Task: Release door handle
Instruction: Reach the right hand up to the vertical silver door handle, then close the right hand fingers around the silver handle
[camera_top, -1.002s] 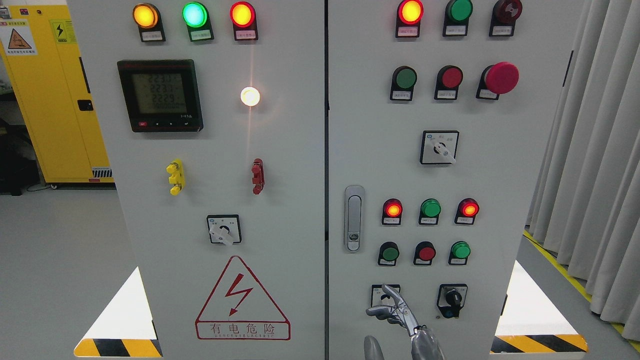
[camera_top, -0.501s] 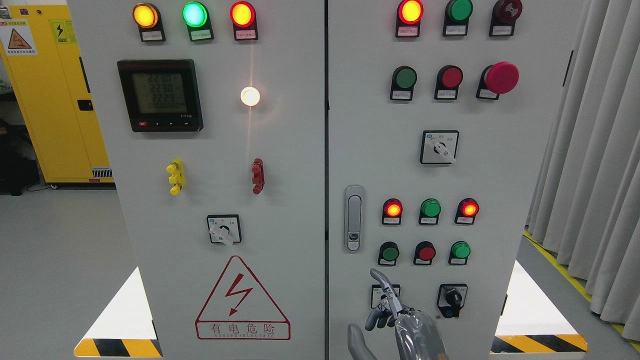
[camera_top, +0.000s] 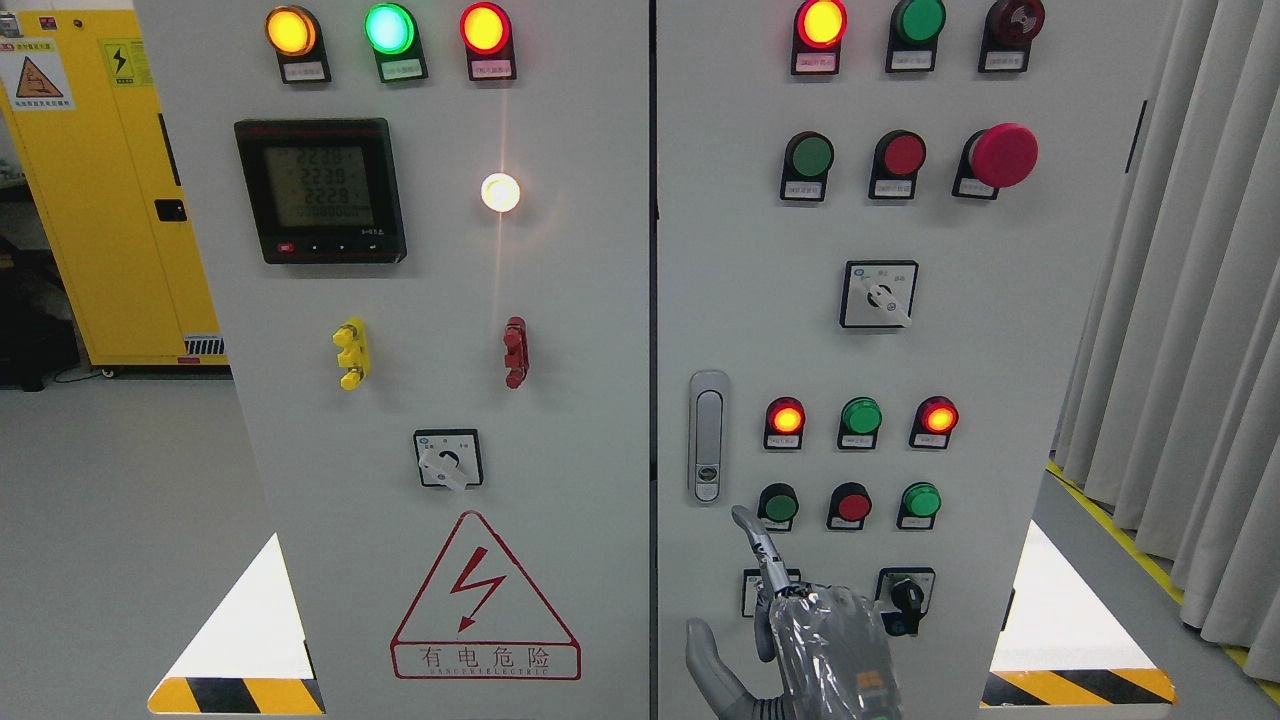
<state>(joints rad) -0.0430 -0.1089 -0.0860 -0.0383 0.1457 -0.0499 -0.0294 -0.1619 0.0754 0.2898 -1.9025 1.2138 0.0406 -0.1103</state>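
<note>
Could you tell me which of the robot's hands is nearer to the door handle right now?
Right. The right hand is just below the door handle, index finger pointing up toward it; the left hand isn't in view.

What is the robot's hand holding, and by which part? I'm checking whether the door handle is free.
Nothing: the right hand points one finger upward, below and clear of the grey recessed door handle.

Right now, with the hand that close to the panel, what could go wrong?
1. The right hand has one finger extended just below the door handle, beside the lowest-left green button; a small drift could press it.
2. The hand covers the left rotary switch, so the palm might nudge its knob unseen.
3. The finger is not on the handle; it could miss the latch and scrape the cabinet door.
</note>
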